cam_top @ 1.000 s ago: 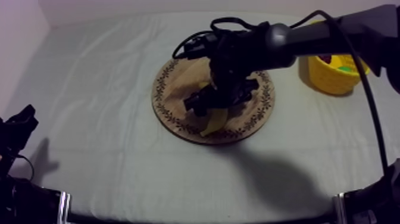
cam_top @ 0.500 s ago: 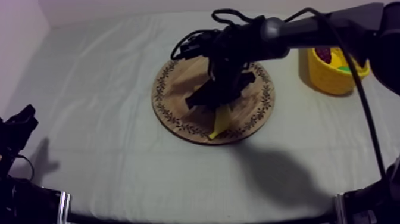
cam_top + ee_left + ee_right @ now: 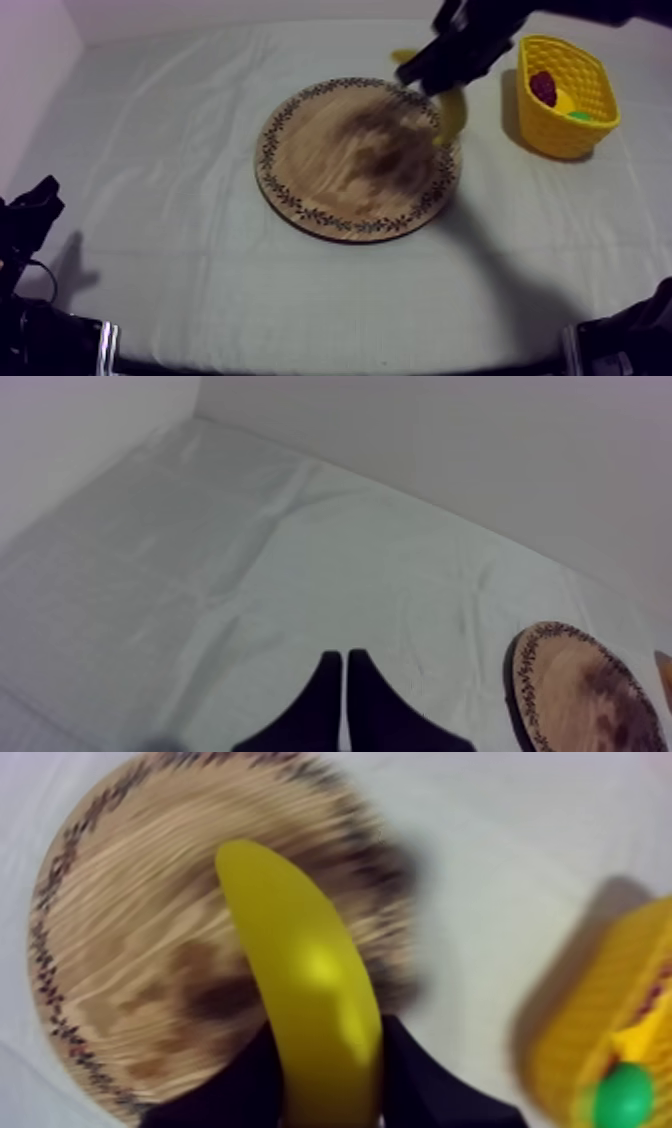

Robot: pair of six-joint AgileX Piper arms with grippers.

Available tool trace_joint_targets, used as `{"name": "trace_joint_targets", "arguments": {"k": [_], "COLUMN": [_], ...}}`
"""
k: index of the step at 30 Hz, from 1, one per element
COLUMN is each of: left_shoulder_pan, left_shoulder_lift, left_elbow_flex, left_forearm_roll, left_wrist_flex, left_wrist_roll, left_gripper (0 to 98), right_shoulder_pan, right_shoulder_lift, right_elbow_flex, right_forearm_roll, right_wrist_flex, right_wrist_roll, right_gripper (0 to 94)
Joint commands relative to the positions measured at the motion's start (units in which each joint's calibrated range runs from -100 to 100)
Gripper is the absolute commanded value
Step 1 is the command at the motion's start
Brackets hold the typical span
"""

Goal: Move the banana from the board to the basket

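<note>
A yellow banana [image 3: 452, 113] hangs in the air over the board's far right rim, with my right gripper [image 3: 447, 62] shut on it. Seen from the right wrist, the banana [image 3: 305, 982] runs out between the two black fingers [image 3: 415, 1072] above the round wooden board [image 3: 130, 942]. The board [image 3: 340, 170] with its patterned rim lies bare at the table's middle. The yellow basket [image 3: 575, 125] stands at the far right, a short way right of the banana. My left gripper [image 3: 344, 666] is shut, a narrow wedge over the cloth at the near left [image 3: 30, 215].
Inside the basket lie a small red fruit [image 3: 543, 87], something yellow and something green [image 3: 620, 1097]. The board's edge [image 3: 570, 696] shows far off from the left wrist. A white wall runs behind the table.
My right gripper has lifted the banana off the board and carried it up and to the right, toward the basket. The board is now bare. The left arm has not moved.
</note>
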Motion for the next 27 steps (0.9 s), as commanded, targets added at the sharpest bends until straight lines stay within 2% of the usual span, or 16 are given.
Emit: {"name": "trace_joint_targets", "arguments": {"k": [1, 7, 13, 20, 27], "left_shoulder_pan": [0.0, 0.0, 0.0, 0.0, 0.0], "left_shoulder_lift": [0.0, 0.0, 0.0, 0.0, 0.0], "left_elbow_flex": [0.0, 0.0, 0.0, 0.0, 0.0], "left_forearm_roll": [0.0, 0.0, 0.0, 0.0, 0.0], "left_wrist_flex": [0.0, 0.0, 0.0, 0.0, 0.0], "left_wrist_roll": [0.0, 0.0, 0.0, 0.0, 0.0], "left_gripper": [0.1, 0.1, 0.1, 0.1, 0.1], "right_shoulder_pan": [6.2, 14.4, 20.3, 23.7, 24.6], "right_shoulder_lift": [-2.9, -3.1, -1.1, 2.6, 6.4], "right_elbow_flex": [-0.4, -2.6, -5.6, -7.6, -8.0], "right_forearm_roll": [-0.2, -1.5, -3.0, -3.2, -2.8], "right_wrist_flex": [-0.5, -0.9, -1.4, -3.6, -6.0], "right_wrist_roll": [4.4, 8.9, 12.2, 13.2, 12.7], "right_gripper": [28.4, 28.8, 28.7, 30.3, 31.4]}}
